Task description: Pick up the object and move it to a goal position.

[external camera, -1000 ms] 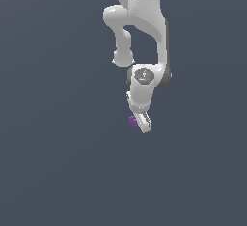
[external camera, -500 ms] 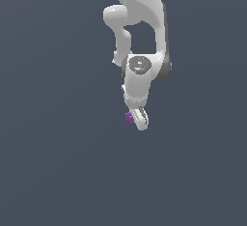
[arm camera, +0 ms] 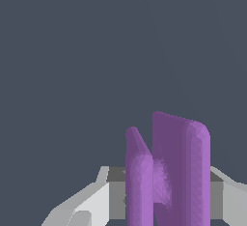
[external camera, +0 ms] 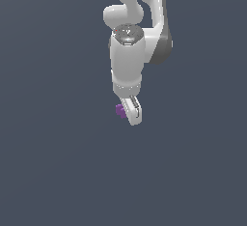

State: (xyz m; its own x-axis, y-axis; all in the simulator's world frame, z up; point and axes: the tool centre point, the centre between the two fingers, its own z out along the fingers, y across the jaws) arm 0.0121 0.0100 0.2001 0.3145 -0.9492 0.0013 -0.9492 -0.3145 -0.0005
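Jaws are seen closed on the purple object (external camera: 120, 110) in the exterior view: the white gripper (external camera: 132, 112) hangs from the arm (external camera: 128, 56) with its fingers pointing down, and the small piece is pinched at their middle-to-lower part, protruding toward the exterior view's left. Only a sliver of purple is exposed; the rest is masked by the near finger (external camera: 133, 111). Nothing but a uniform dark grey-blue background is recorded around the arm. No surface, edge or shadow is resolved beneath the gripper, so its height cannot be judged. No other item is seen close to the fingers or under them.

Wrist view: the object (arm camera: 181, 172) is shown large and close, seated between the light grey fingers (arm camera: 89, 203). Two upright purple lobes are noted, one narrow and pointed, one broad with a rounded top, with a darker recess between them. A dark grey finger pad is seen on either side of the piece. The lobes stand past the finger surfaces into the same plain dark field.

Between views: shape and recess of the piece are given only by the wrist view; arm posture and the downward hang of the gripper only by the exterior view.
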